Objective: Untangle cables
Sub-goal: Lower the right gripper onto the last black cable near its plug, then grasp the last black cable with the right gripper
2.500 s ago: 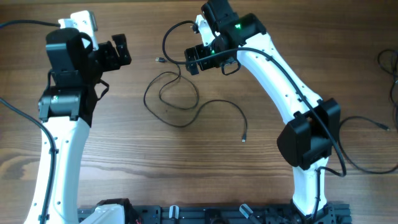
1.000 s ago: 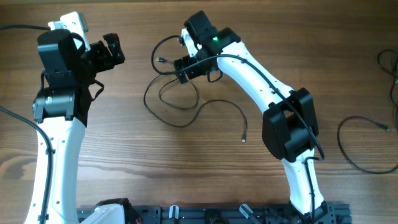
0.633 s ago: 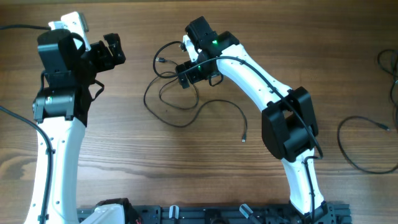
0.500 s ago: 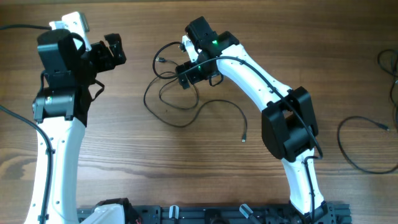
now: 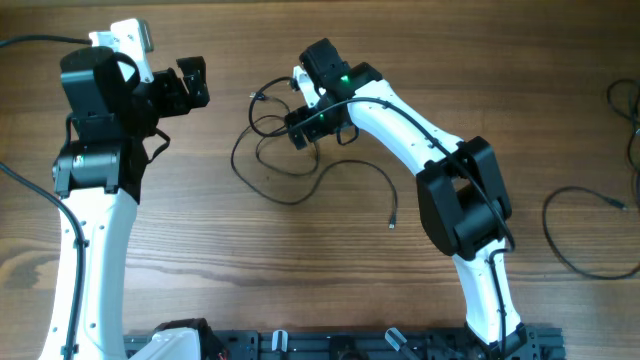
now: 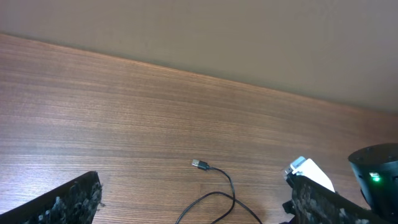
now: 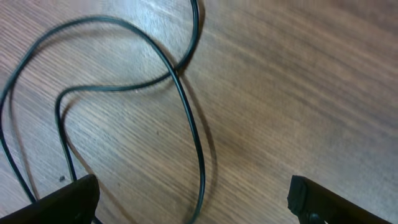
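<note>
While the right tool (image 5: 300, 128) has swung in from 12 o'clock over the last couple of seconds, it now sits low over the top of the cables (image 5: 283, 172), jaws wide apart, nothing between them gripped. Right wrist view: two strands cross on the wood between the fingers, and I can't tell whether the tips touch the bench (image 5: 200, 260).

The cables lie mid-bench, a bit toward 11 o'clock: loose overlapping loops. One plug (image 5: 256, 96) is at the bundle's 12 o'clock, and a long tail runs out to 4 o'clock and ends in a second plug (image 5: 391, 225).

The big upper arc that stood out toward 12 o'clock earlier is the right arm's own cable, which has moved along with the arm. The pile looks unmoved, tail plug in the same spot.

The left tool (image 5: 192, 82) is up at 10 o'clock, well apart from the cables. Its jaws are spread and empty, and it has drifted only slightly toward 3 o'clock. Its wrist camera sees the top plug and a bit of strand ahead.

My read: still the approach step, no untangling done yet and the loops still cross. The right tool looks lined up to pinch a strand near the crossing. Risk as I see it: a thin wire flat on wood could slip out, or two strands get caught together.
</note>
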`<state>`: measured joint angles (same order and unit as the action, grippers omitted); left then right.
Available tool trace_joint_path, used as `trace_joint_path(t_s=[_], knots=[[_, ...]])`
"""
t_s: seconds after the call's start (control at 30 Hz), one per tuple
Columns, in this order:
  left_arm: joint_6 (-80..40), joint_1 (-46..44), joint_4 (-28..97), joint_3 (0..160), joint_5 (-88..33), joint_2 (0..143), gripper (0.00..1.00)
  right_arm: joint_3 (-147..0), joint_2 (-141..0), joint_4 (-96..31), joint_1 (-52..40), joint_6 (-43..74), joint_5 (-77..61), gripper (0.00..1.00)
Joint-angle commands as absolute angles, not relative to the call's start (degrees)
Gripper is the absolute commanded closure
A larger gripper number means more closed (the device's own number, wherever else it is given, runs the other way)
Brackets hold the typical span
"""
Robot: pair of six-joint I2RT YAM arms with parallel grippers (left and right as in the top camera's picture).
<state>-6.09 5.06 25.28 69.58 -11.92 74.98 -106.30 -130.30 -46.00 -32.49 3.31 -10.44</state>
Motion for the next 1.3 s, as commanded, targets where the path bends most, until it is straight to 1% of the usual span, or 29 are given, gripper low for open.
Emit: trace_joint_path(t_s=[0.0,0.13,0.57,0.8,0.9,1.27], knots=[[-4.8,5.4,24.9,69.4,-13.5,73.8,0.0,-105.6,-132.0,-44.3,-32.8,1.6,-9.5,0.01],[-5.0,5.4,25.2,69.4,-13.5,73.8,0.04,-105.5,-132.7,-42.4,-32.8,1.7,-8.1,0.01],[-5.0,5.4,25.3,69.4,-13.5,73.8,0.04,-105.4,-134.6,-40.4,-32.8,3.2,-8.2,0.01],[-5.0,5.4,25.3,69.4,-13.5,73.8,0.05,-105.4,-135.1,-40.4,-32.8,2.9,-10.8,0.01],[-5.0,5.4,25.3,69.4,-13.5,73.6,0.04,-105.4,-135.5,-40.4,-32.8,2.7,-12.4,0.01],[-4.9,5.4,25.2,69.4,-13.5,73.5,0.04,-105.4,-135.6,-42.0,-32.8,-1.0,-13.2,0.01]])
